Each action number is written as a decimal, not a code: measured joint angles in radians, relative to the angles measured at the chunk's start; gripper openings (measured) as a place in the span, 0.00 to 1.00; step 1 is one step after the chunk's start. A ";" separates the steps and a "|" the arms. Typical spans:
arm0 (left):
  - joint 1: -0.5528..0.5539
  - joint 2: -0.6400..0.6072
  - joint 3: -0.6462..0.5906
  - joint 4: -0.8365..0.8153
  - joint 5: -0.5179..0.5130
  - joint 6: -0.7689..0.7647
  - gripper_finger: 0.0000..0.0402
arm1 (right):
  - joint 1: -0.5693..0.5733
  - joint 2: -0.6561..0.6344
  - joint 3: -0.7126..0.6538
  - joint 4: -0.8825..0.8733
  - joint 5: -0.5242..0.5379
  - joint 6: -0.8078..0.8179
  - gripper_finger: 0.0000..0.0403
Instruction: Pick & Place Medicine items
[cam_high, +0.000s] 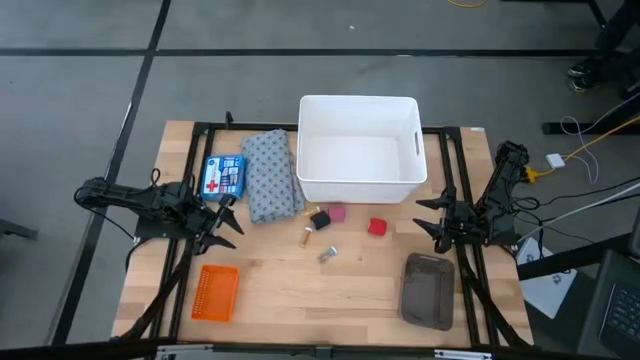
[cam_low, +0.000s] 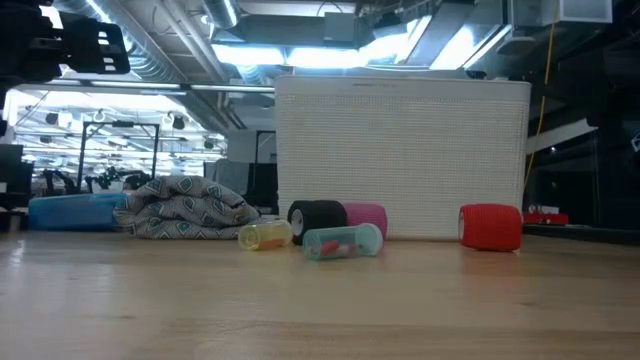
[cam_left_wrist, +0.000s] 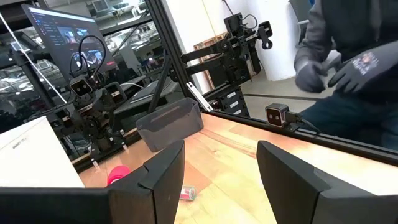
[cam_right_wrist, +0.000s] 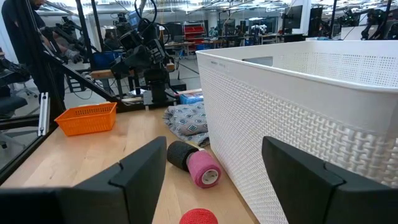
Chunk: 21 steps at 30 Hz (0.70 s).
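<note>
Wooden desk (cam_high: 270, 300) inside a black frame on a grey workshop floor. From above: left end effector (cam_high: 222, 221) released, raised over the desk, with the blue box (cam_high: 222, 176) marked by a red cross just beyond its fingertips, beside the grey patterned cloth (cam_high: 272, 175). Amber vial (cam_high: 305, 237) and silvery-grey piece (cam_high: 327, 254) roughly midway between the two end effectors, just short of the white bin (cam_high: 359, 148). Right end effector (cam_high: 432, 224) also released, waiting near the grey tray (cam_high: 428, 290).

At desk height: amber vial (cam_low: 265, 235) on its side, a little apart from the clear capsule-like piece (cam_low: 341, 242), red and orange bits inside. Probably light, smooth and prone to rolling; best pinched across the middle of the barrel.

Past the left wrist: fingers (cam_left_wrist: 155, 177) spread, only a glimpse of the small piece (cam_left_wrist: 187, 194) between them; a gloved person behind.

Past the right wrist: fingers (cam_right_wrist: 140, 171) apart, pink roll (cam_right_wrist: 204, 169) and black roll (cam_right_wrist: 181, 154) ahead, bin wall alongside. Blue box likely stiff and light; long edges the safest hold.
</note>
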 joint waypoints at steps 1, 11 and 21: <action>0.000 0.000 0.000 0.000 0.000 0.000 0.49 | 0.000 0.000 0.000 0.000 0.000 0.000 0.66; 0.000 0.000 0.000 0.000 0.000 0.000 0.49 | 0.000 0.000 0.000 0.000 0.000 0.000 0.66; 0.000 0.000 0.000 0.000 0.000 0.000 0.49 | 0.000 0.000 0.000 0.000 0.000 0.000 0.66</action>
